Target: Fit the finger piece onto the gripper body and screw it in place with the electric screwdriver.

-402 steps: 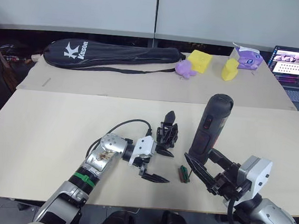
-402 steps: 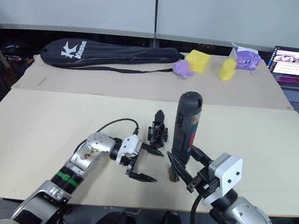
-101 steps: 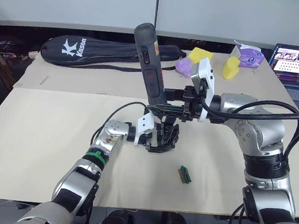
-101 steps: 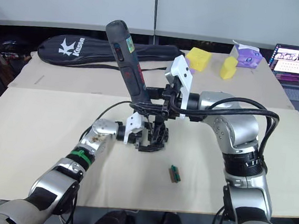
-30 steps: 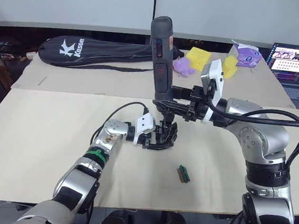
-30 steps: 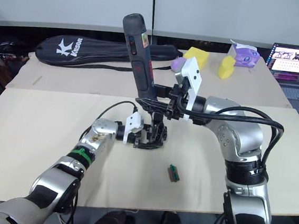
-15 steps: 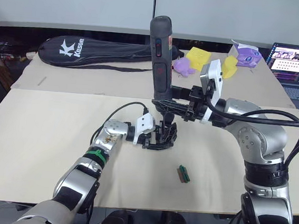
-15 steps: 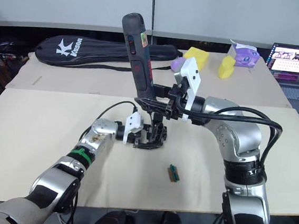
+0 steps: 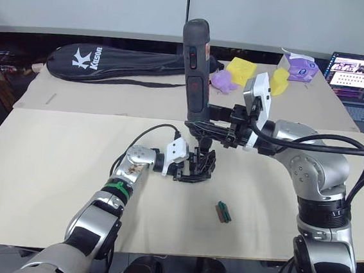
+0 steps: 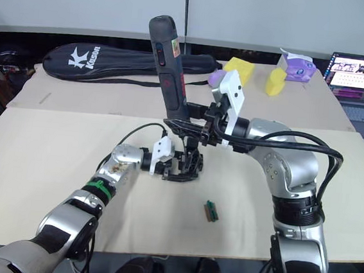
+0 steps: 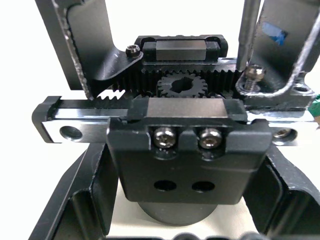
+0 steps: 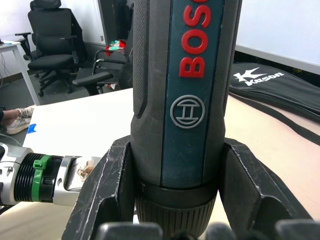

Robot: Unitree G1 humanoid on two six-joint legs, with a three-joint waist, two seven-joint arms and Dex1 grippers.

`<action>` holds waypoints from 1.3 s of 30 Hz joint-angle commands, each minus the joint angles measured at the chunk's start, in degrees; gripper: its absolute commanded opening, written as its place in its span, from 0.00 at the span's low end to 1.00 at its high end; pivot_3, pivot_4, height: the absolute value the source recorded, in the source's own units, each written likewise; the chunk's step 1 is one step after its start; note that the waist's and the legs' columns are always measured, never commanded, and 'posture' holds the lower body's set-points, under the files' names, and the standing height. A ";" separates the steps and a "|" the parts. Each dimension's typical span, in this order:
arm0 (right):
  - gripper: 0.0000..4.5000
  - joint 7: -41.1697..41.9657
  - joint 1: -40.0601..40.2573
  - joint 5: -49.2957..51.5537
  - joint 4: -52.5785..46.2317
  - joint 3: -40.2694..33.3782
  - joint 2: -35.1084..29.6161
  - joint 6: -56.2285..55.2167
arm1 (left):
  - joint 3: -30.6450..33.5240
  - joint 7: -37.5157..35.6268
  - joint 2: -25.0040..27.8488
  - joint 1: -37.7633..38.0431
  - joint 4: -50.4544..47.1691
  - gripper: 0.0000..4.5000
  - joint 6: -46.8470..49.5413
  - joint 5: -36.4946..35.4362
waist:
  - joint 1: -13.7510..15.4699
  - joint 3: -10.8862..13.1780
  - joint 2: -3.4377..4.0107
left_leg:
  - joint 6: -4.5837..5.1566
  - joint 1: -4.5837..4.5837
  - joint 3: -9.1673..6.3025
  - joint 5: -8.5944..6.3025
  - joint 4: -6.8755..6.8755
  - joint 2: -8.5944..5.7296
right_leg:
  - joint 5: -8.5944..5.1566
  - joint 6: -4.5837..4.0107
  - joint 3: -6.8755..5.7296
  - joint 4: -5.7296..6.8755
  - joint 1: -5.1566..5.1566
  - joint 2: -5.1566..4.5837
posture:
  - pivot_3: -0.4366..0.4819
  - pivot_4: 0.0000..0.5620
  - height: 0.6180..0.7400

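Left eye view: right gripper (image 9: 204, 120) fingers clench the upright electric screwdriver (image 9: 196, 67); left gripper (image 9: 188, 171) fingers grasp the gripper body (image 9: 204, 164).

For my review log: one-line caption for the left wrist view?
Screwdriver bit just beside a screw of the gripper body.

Lighting: even, bright indoor light from overhead; soft, short shadows on the pale table (image 9: 50, 162). No strong glare. Head views sharp throughout. Left wrist view: crisp on the gripper body (image 11: 180, 150), metal faintly glinting. Right wrist view: the electric screwdriver (image 12: 185, 100) sharp, background chairs softer.
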 commanded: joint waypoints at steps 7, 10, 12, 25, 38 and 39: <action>0.43 -0.39 -1.11 2.71 -4.16 -2.28 -0.29 -0.27 | 0.96 0.50 0.40 -1.36 0.15 0.63 -0.94 0.17 | 0.01 0.00 0.00 | 0.00 0.00 0.00 0.00 0.00 0.00 | 0.00 0.00 0.00 0.00 0.00 0.00 | 0.48 0.27 0.86; 0.43 -0.75 -0.99 3.02 -4.34 -2.39 0.12 -0.27 | 0.96 0.48 0.35 -1.36 0.20 0.63 -0.91 0.15 | 0.00 0.00 0.00 | 0.00 0.00 -0.01 0.00 0.00 0.00 | 0.00 0.00 0.00 0.00 0.00 0.00 | 0.48 0.27 0.86; 0.43 -1.37 -1.09 3.48 -4.41 -2.70 0.91 -0.39 | 0.91 0.42 0.34 -1.33 0.16 0.63 -0.89 0.17 | 0.00 0.00 0.00 | 0.00 0.00 0.00 0.00 0.00 0.00 | 0.00 0.00 0.00 0.00 0.00 0.00 | 0.48 0.27 0.86; 0.43 -2.23 0.43 3.12 -5.42 -2.07 0.16 -0.99 | 0.94 -0.13 0.78 -1.27 0.14 0.63 -0.98 0.12 | -0.01 0.00 0.00 | 0.00 0.00 0.00 0.00 0.00 0.00 | 0.00 0.00 0.00 0.00 0.00 0.00 | 0.48 0.27 0.86; 0.43 -2.73 -1.58 4.48 -4.51 -3.50 -0.30 -0.24 | 1.00 -0.44 0.96 -1.35 0.14 0.63 -0.84 0.12 | -0.21 0.00 0.00 | 0.00 0.00 -0.01 0.00 0.00 0.00 | 0.00 0.00 -0.01 0.00 0.00 0.00 | 0.48 0.27 0.86; 0.43 -2.69 -1.81 4.60 -4.43 -3.52 -0.39 -0.16 | 1.00 -0.44 0.96 -1.37 0.18 0.63 -0.86 0.13 | -0.22 0.00 0.00 | 0.00 0.00 -0.01 0.00 0.00 0.00 | 0.00 0.00 -0.01 0.00 0.00 0.00 | 0.48 0.27 0.86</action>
